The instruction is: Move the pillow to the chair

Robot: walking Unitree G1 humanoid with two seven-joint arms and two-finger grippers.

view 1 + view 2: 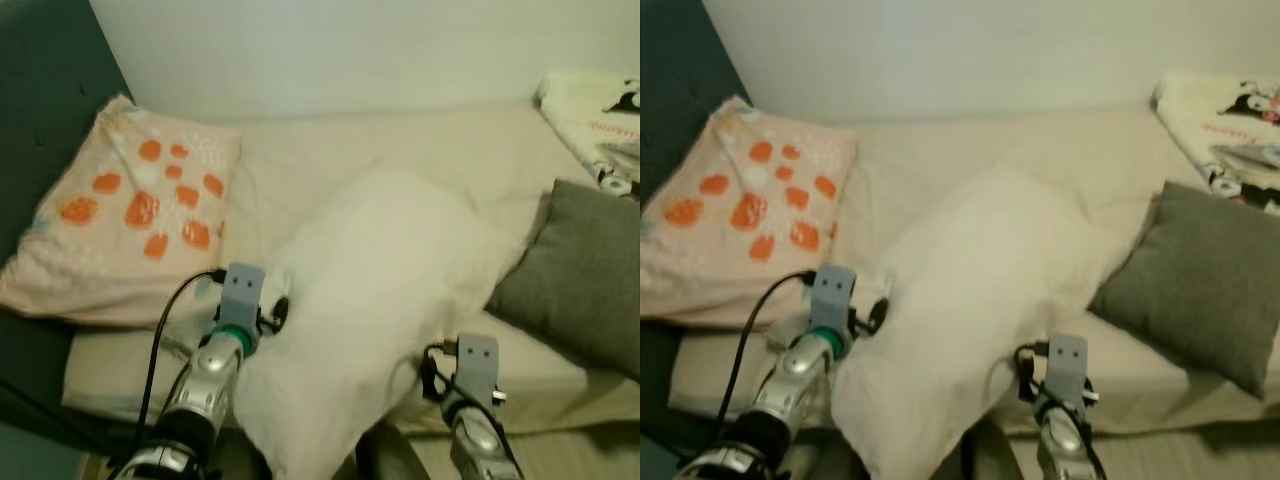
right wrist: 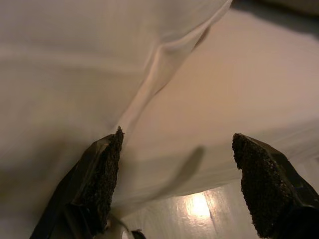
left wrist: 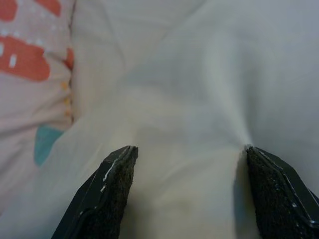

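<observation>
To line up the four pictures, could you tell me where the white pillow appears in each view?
Left eye view: white pillow at centre, between both arms.
Right eye view: centre, slightly further left.
Left wrist view: fills the frame ahead of the open left gripper.
Right wrist view: upper left.
Shared landmark: the orange-spotted pillow, left of it.

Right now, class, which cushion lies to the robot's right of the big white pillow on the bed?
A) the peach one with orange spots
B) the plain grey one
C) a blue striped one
B: the grey cushion lies on the right of the white pillow, while the orange-spotted pillow lies on the left.
</observation>
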